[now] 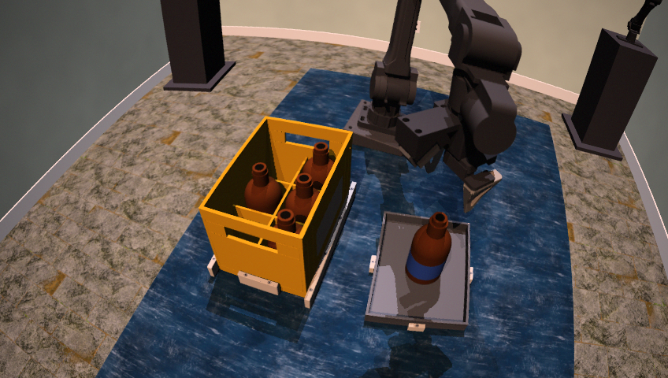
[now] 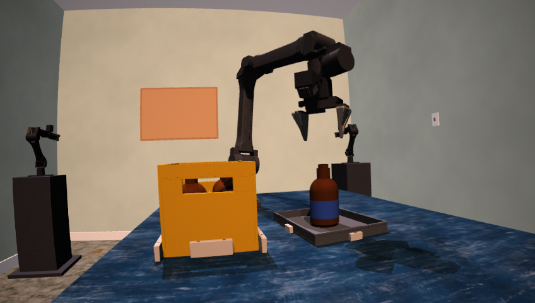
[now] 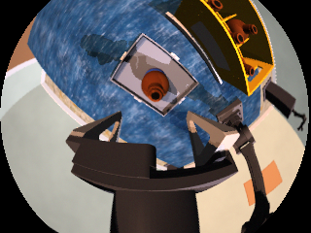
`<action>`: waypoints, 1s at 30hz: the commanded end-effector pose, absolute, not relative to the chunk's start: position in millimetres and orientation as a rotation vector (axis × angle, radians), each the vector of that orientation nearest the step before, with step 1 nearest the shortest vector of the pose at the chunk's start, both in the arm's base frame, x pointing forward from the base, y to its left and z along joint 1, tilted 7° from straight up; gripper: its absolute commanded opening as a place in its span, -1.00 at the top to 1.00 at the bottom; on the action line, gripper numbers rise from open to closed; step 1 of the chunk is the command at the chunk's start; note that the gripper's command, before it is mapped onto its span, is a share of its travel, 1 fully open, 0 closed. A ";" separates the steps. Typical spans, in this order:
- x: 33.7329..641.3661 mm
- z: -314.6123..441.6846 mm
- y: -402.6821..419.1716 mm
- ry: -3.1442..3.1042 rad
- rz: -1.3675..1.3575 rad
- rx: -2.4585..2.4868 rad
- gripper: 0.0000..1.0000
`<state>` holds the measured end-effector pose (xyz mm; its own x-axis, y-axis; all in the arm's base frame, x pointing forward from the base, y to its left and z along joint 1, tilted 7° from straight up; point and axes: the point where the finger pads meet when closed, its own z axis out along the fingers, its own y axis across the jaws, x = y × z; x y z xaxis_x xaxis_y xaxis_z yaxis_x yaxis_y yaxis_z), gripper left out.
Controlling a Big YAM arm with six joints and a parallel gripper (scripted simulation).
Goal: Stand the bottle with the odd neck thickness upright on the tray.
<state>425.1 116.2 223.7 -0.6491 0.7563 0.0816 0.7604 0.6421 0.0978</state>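
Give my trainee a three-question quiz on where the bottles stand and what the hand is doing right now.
1. True or false: the bottle on the tray stands upright.
2. How many bottles show in the crate?
3. The hand is: A) shut on the bottle neck, B) open above the bottle, holding nothing, C) inside the crate.

Key: 1 true; 2 four; 3 B.
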 end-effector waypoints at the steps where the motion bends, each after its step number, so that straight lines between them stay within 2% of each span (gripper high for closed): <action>1: 437.7 246.2 115.1 -2.847 -0.231 -1.306 -1.00; 12: 434.1 244.9 114.4 -2.843 -0.226 -1.305 -1.00; 13: 434.1 244.9 114.4 -2.843 -0.226 -1.305 1.00; 30: 434.1 244.9 114.4 -2.843 -0.226 -1.306 1.00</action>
<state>424.5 115.7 226.0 -0.6490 0.7562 0.0830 0.7606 0.6423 0.0948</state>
